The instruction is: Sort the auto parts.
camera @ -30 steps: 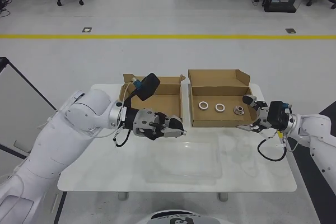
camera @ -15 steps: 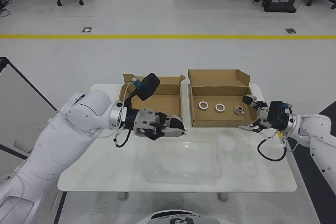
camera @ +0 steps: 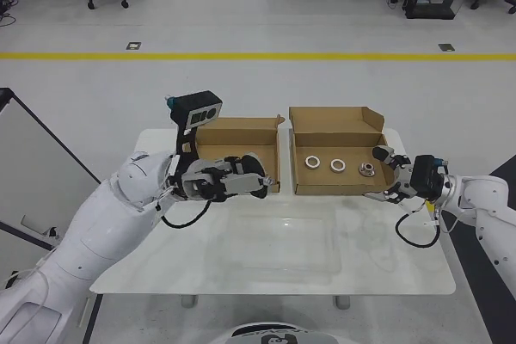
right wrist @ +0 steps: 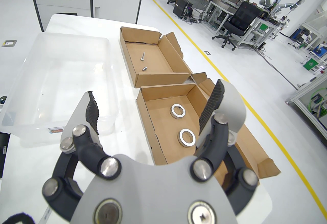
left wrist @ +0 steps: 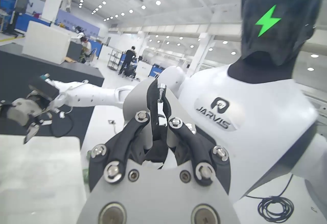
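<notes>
White tabletop bore two open cardboard boxes side by side and a clear tub, with pale floor and a yellow line beyond them. The left claw hung over the front part of the left box, its fingers pinched tight on a small bolt that stood out between the tips. The tub lay just on the robot's side of that claw. The right claw sat at the outer end of the right box, spread wide and gripping nothing, with the box's end seen between its fingers. Just ahead of its tips a flanged part rested on the box floor; farther ahead lay a ring and, past that, a second ring, the two apart from each other. Well beyond the right claw, past both rings, a long bolt and a short bolt lay on the floor of the left box, near one another but not touching. The two claws were well apart, with the right box between them
</notes>
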